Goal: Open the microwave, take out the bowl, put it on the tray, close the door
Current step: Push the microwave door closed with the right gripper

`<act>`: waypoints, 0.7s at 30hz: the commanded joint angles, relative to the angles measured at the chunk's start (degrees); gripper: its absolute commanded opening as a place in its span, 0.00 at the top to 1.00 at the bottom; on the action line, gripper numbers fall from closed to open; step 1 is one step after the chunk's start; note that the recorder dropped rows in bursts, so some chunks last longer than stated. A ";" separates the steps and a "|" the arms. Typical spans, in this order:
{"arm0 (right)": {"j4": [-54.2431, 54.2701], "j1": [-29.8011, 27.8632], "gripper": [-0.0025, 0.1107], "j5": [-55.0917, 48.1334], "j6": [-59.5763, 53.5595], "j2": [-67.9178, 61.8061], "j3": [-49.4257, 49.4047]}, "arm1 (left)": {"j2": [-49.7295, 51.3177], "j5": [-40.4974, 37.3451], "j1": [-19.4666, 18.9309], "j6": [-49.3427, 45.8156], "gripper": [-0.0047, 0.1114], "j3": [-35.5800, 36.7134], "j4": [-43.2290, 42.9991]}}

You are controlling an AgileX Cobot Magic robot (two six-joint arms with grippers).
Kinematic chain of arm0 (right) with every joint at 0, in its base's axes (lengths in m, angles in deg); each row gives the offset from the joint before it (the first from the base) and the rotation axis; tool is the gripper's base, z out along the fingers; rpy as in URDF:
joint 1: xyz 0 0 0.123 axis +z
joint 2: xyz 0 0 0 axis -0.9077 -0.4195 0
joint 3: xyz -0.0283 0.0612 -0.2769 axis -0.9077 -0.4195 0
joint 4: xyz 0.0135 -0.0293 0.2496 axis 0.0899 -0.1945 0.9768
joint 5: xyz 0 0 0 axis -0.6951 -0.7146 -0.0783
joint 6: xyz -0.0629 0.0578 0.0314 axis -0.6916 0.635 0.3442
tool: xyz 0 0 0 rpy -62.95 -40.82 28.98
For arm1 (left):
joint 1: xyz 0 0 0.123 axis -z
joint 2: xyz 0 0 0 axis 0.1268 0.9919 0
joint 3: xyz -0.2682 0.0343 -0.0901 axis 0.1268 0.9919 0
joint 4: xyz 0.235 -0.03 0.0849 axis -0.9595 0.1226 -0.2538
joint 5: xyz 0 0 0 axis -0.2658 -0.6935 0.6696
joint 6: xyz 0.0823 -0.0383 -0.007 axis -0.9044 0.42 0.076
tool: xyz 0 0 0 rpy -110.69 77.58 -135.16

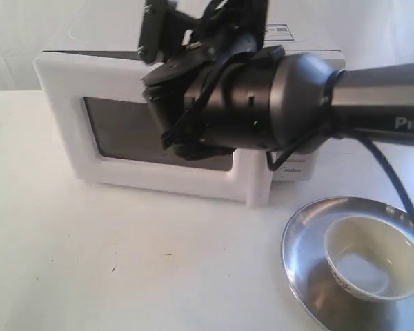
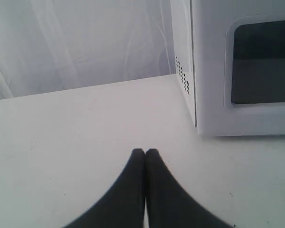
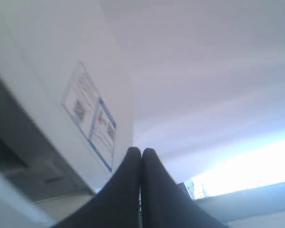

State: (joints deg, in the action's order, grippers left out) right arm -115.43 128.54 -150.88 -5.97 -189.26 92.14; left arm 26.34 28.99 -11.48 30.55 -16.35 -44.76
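Note:
The white microwave (image 1: pixel 90 62) stands at the back of the table. Its door (image 1: pixel 62 124), with a dark window, has its right edge (image 1: pixel 259 186) standing a little forward of the body. My right arm (image 1: pixel 262 96) reaches across in front of the door. In the right wrist view my right gripper (image 3: pixel 141 151) is shut and empty, beside the microwave's top (image 3: pixel 47 57). The cream bowl (image 1: pixel 372 255) sits upright on the silver tray (image 1: pixel 303 255) at the front right. My left gripper (image 2: pixel 145 152) is shut and empty over the table, left of the door (image 2: pixel 211 95).
A sticker label (image 3: pixel 92 116) lies on the microwave's top. Vent holes (image 2: pixel 183 76) dot its left side. A white curtain (image 2: pixel 85 42) hangs behind the white table (image 1: pixel 124 262). A black cable (image 1: pixel 393 179) droops from the right arm towards the tray.

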 commanded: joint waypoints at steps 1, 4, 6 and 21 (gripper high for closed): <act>-1.57 -1.22 0.98 -0.43 3.50 1.47 -0.12 | -0.12 0.26 -0.01 0.00 0.96 -0.16 0.45; -1.63 -1.09 0.98 -0.43 3.50 1.91 -0.12 | -0.12 0.26 -0.01 0.00 0.96 -0.16 0.45; -1.49 -1.76 0.98 -0.43 3.50 1.91 -0.12 | -0.12 0.26 -0.01 0.00 0.96 -0.16 0.45; -5.95 -12.73 0.98 11.96 5.63 -3.52 0.25 | -0.12 0.26 -0.01 0.00 0.96 -0.16 0.45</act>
State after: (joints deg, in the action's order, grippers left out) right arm -119.20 119.21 -139.49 -1.60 -191.86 92.04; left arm 26.34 28.99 -11.48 30.55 -16.35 -44.76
